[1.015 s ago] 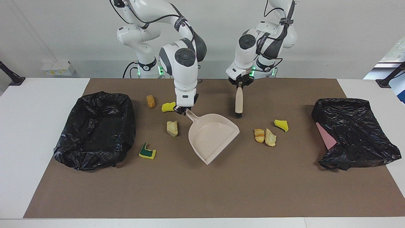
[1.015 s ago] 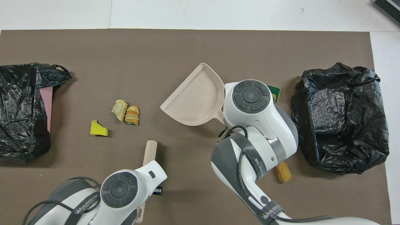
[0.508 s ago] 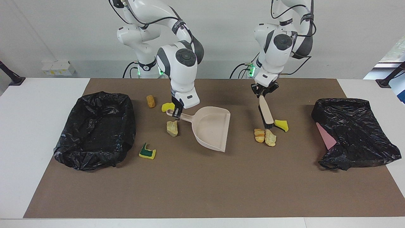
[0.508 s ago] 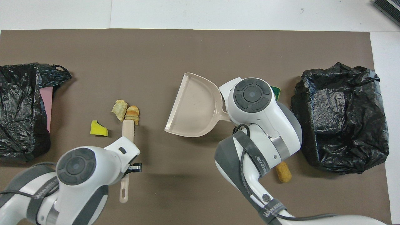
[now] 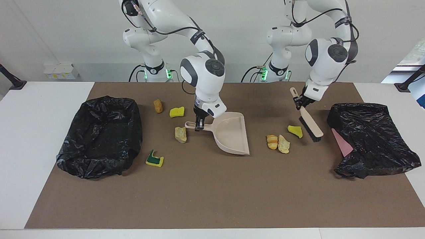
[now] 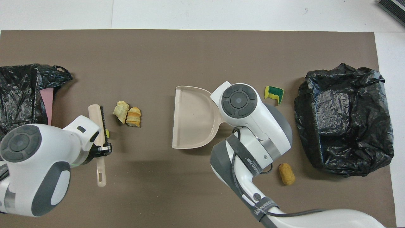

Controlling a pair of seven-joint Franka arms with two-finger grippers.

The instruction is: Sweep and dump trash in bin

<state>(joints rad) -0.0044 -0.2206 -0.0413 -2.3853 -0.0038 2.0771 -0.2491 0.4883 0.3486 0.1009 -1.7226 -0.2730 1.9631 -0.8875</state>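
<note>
Brown mat (image 5: pixel 212 199) covers the white bench (image 5: pixel 43 132). Right gripper (image 5: pixel 199 124), mid-frame in the facing view, has its jaws clamped on the thin handle of a beige plastic dustpan (image 5: pixel 232 134); pan is smooth and scoop-shaped, its wide lip toward the lower right. The right arm is bent at the elbow, wrist angled down. Left gripper (image 5: pixel 300 102), upper right of the facing view, has its jaws clamped on the handle of a brush (image 5: pixel 310 127) with beige back and black bristles, slanting down; bristle end just beside a yellow sponge wedge (image 5: pixel 295 130). The left arm is folded, wrist tilted.

Trash spread on the mat: ridged croissant (image 5: pixel 272 142) touching a rough tan bread chunk (image 5: pixel 284 144), centre right. Second bread chunk (image 5: pixel 180 134) just beside the pan handle. Yellow sponge piece (image 5: pixel 177 112) and brown cork-like lump (image 5: pixel 158 106) upper centre-left. Green-backed yellow sponge (image 5: pixel 154 160) lower left, near a crinkly black-lined bin (image 5: pixel 99 136). Crumpled black bag (image 5: pixel 373 139) at far right with a flat pink piece (image 5: pixel 343 143) poking out.
</note>
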